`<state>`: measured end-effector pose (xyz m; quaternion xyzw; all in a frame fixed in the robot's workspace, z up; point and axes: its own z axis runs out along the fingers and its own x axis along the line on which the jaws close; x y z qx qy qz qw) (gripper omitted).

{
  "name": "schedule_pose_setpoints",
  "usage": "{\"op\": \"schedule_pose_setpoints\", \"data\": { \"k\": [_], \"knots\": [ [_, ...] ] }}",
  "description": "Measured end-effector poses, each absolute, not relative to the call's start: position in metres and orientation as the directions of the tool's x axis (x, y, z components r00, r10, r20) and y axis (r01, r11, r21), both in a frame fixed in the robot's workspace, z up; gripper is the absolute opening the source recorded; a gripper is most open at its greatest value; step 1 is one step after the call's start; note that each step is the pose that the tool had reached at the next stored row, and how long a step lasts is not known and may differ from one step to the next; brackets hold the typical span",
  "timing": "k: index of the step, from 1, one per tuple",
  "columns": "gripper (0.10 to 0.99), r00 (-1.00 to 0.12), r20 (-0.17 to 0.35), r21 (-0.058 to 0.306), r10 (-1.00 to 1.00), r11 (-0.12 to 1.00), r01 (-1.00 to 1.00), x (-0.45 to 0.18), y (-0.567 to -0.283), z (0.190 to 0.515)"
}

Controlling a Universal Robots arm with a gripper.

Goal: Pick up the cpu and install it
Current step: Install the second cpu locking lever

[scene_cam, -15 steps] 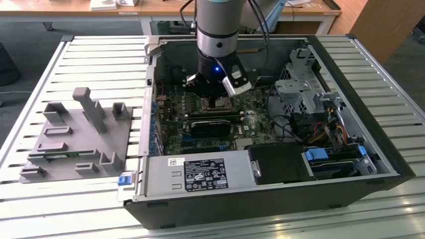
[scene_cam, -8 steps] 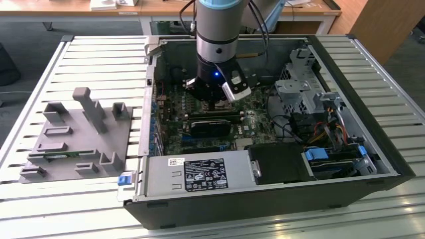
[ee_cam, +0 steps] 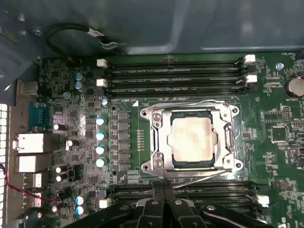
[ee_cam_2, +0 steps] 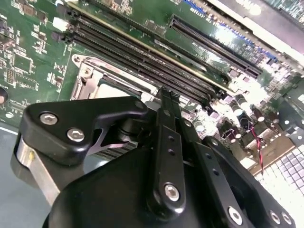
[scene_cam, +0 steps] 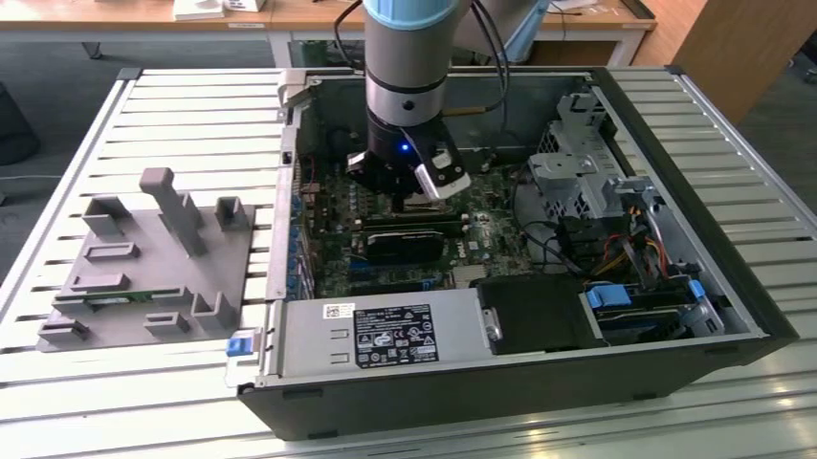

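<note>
The cpu (ee_cam: 192, 137), a shiny silver-grey square, lies in the socket with the metal frame (ee_cam: 156, 137) around it on the green motherboard (ee_cam: 71, 95). In the first wrist view my gripper (ee_cam: 164, 185) hangs above the memory slots beside the socket, its two black fingers pressed together with nothing between them. The second wrist view looks over the gripper's black linkage (ee_cam_2: 166, 156) toward the socket, where a corner of the cpu (ee_cam_2: 114, 87) shows past the fingers (ee_cam_2: 165, 97). In the exterior view the gripper (scene_cam: 415, 199) is down inside the open computer case over the motherboard.
The case (scene_cam: 715, 287) lies open on a slatted metal table (scene_cam: 191, 105). A power supply (scene_cam: 383, 335) fills the case's near side, and a drive cage (scene_cam: 581, 177) with cables is at the exterior view's right. A grey parts fixture (scene_cam: 141, 258) stands on the exterior view's left.
</note>
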<state>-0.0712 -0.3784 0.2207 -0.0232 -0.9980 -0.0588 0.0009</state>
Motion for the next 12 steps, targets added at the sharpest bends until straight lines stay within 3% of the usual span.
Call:
{"op": "schedule_pose_setpoints", "data": {
  "k": [12],
  "knots": [
    [0.106, -0.999, 0.007, 0.169, 0.046, 0.984, 0.046, -0.073, -0.390, 0.211]
  ]
}}
